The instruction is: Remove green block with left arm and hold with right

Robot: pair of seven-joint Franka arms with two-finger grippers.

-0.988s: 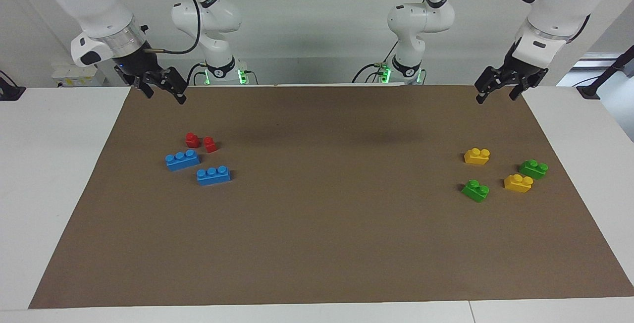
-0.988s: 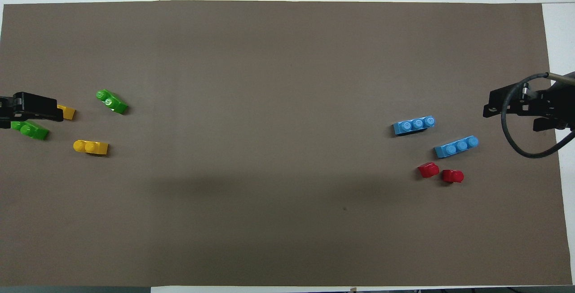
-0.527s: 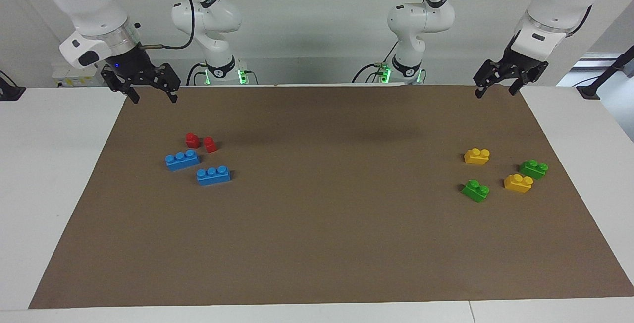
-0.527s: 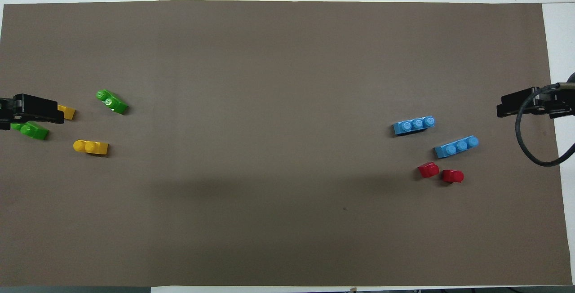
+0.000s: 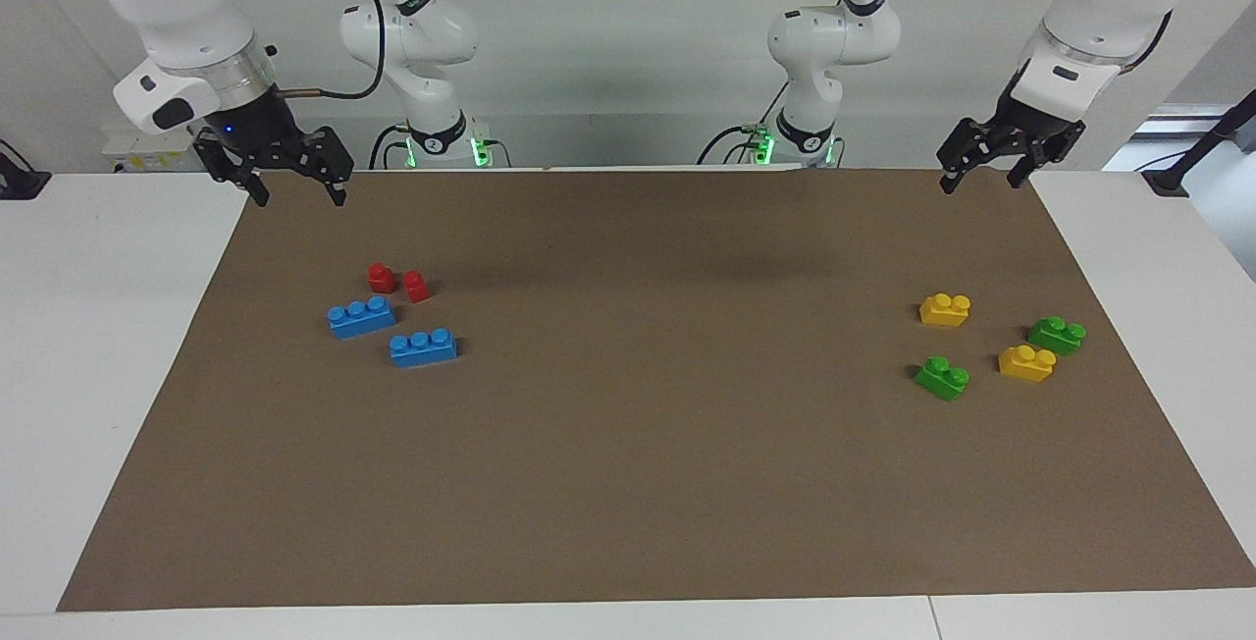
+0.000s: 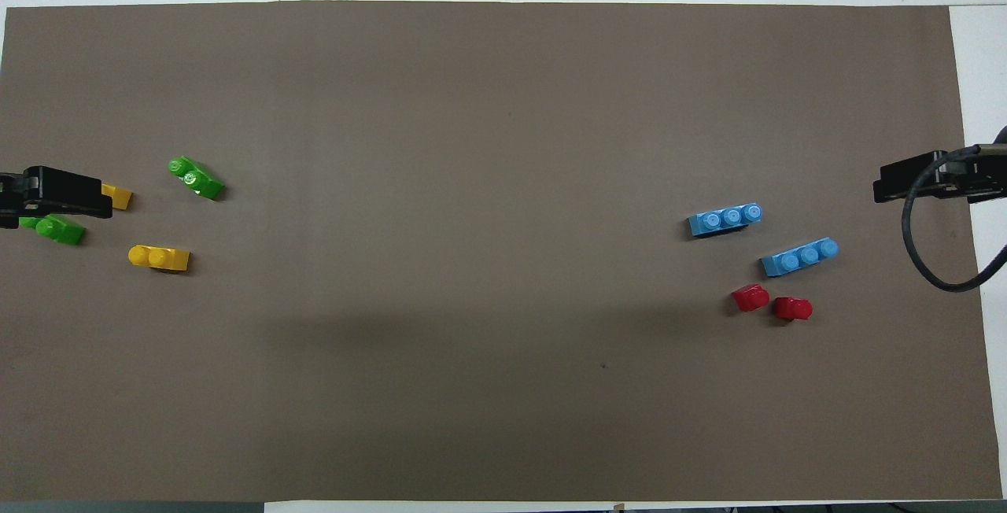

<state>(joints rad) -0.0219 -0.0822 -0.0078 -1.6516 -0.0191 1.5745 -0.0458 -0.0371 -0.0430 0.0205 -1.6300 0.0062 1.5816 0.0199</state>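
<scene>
green block [image 5: 943,377] on mat | left end effector [image 5: 984,179] raised, well apart, spread, empty

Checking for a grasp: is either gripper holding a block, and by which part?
Nothing is held: left gripper and right gripper hang open above the mat.

Both arms raised, nothing held. Left pincer [image 5: 981,172] open, fingers pointing down, up in the air at its own end. Right pincer [image 5: 291,181] open too, blue light at its wrist.
</scene>
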